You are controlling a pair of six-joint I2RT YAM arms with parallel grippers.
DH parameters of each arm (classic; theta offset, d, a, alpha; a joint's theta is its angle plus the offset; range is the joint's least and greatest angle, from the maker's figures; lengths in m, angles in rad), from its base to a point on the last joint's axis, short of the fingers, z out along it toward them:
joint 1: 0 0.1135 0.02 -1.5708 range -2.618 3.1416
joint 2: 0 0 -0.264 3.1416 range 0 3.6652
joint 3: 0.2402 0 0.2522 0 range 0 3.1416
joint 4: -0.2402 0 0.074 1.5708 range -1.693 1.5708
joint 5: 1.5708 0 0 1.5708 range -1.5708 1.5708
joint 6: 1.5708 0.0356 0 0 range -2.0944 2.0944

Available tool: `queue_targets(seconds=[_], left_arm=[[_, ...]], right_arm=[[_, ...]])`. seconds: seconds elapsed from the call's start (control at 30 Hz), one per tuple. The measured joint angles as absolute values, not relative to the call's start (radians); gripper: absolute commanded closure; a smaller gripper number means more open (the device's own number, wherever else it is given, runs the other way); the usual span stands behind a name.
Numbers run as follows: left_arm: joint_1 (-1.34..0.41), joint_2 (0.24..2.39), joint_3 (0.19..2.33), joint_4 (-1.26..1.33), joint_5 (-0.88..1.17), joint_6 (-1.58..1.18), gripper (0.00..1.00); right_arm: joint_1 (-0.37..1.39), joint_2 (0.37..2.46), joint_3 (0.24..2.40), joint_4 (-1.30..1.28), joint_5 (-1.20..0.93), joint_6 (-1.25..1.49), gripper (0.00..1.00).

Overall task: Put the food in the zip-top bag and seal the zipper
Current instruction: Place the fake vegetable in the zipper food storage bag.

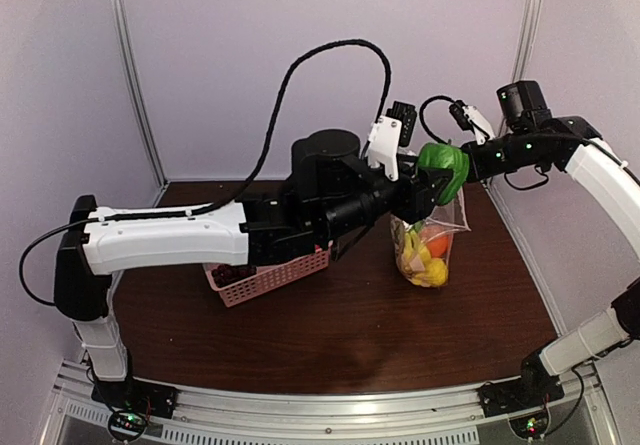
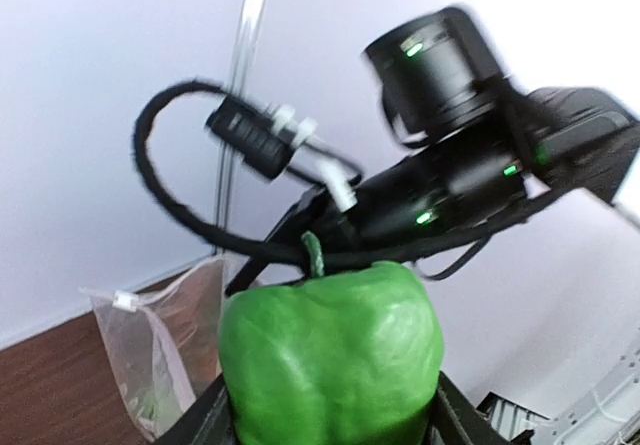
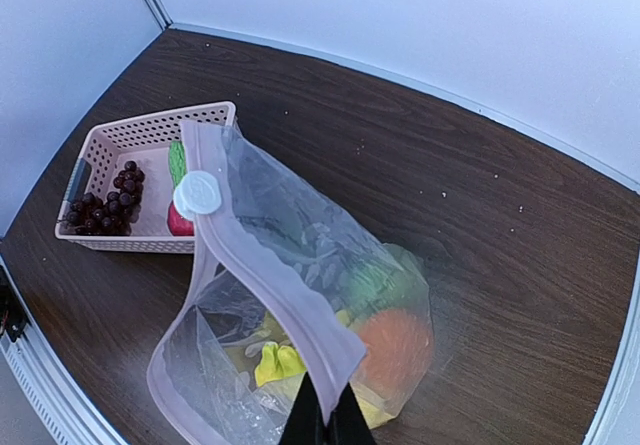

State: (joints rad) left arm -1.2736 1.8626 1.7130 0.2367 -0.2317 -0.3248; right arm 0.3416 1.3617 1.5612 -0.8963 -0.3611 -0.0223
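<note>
While the left claw (image 2: 330, 427) pinches a glossy, lobed green pepper (image 2: 330, 350) between its dark fingers, stub of stem upward, the right claw (image 3: 325, 420) is pressed together on the zipper (image 3: 318, 350), a flat pale strip along the mouth of the bag (image 3: 300, 255). From that pinch the clear, crinkly film sags down to the dark wood-grain table (image 3: 480, 215), its mouth gaping to one side. At the strip's far end from the right claw sits a round white slider (image 3: 198, 193). Low in the bag, well below the right claw, lie a smooth orange (image 3: 395, 345) and a yellow fruit (image 3: 280, 362). The pepper hangs just beside the right claw, above the mouth. Well beyond the slider stands a pale lattice basket (image 3: 150, 120) with knobbly dark grapes (image 3: 100, 205), a green cucumber (image 3: 178, 160) and a red apple (image 3: 180, 223).
</note>
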Motion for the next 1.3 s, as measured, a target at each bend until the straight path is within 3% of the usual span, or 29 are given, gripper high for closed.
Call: queue_targets(seconds=[0.47, 0.83, 0.9, 0.97, 1.13, 1.3], left_arm=[[-1.237, 1.950, 1.709, 0.178, -0.300, -0.553, 0.65], [-1.127, 2.127, 1.865, 0.079, -0.229, -0.841, 0.79], [-1.105, 2.155, 1.877, 0.073, -0.215, -0.898, 0.67], [-1.089, 2.169, 1.878, 0.074, -0.194, -0.944, 0.44], [-1.074, 2.204, 1.952, 0.070, -0.121, -1.003, 0.04], [-1.063, 2.206, 1.990, 0.051, -0.027, -1.011, 0.02]], right_arm=[[0.343, 1.362, 1.593, -0.892, -0.363, 0.031, 1.00], [0.377, 1.335, 1.555, -0.872, -0.441, 0.030, 1.00], [0.398, 1.319, 1.529, -0.872, -0.456, 0.027, 1.00], [0.414, 1.310, 1.507, -0.873, -0.472, 0.025, 1.00], [0.428, 1.308, 1.486, -0.874, -0.502, 0.025, 1.00], [0.416, 1.307, 1.536, -0.888, -0.502, 0.024, 1.00]])
